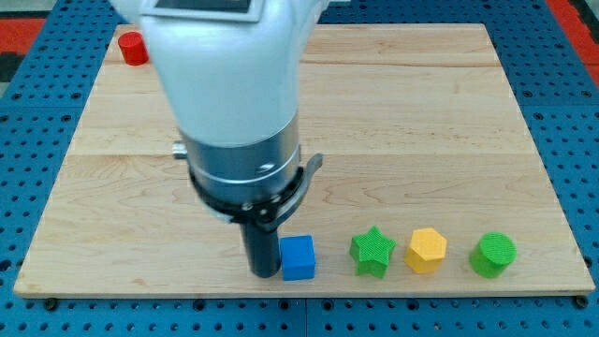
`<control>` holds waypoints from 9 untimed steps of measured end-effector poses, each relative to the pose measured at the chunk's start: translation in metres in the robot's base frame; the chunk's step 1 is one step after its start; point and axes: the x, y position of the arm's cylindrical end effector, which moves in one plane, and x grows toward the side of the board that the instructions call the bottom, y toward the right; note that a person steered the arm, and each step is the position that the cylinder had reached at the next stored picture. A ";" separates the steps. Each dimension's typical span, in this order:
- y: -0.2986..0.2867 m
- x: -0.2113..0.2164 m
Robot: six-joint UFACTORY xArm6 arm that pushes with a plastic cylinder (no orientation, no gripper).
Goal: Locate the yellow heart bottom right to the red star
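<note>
No yellow heart and no red star show in the camera view; the arm's white and grey body hides the board's middle left. My tip [263, 273] rests on the board near the view's bottom, just left of a blue cube [298, 257] and close to touching it. To the right of the cube, in a row along the bottom edge, stand a green star [372, 251], a yellow hexagon block [427, 250] and a green cylinder [492, 255].
A red cylinder [133, 47] stands at the board's top left corner. The wooden board [421, 122] lies on a blue perforated table [562, 112]. The board's bottom edge runs just below the row of blocks.
</note>
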 end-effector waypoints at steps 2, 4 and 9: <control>0.014 -0.004; -0.044 -0.067; -0.017 -0.374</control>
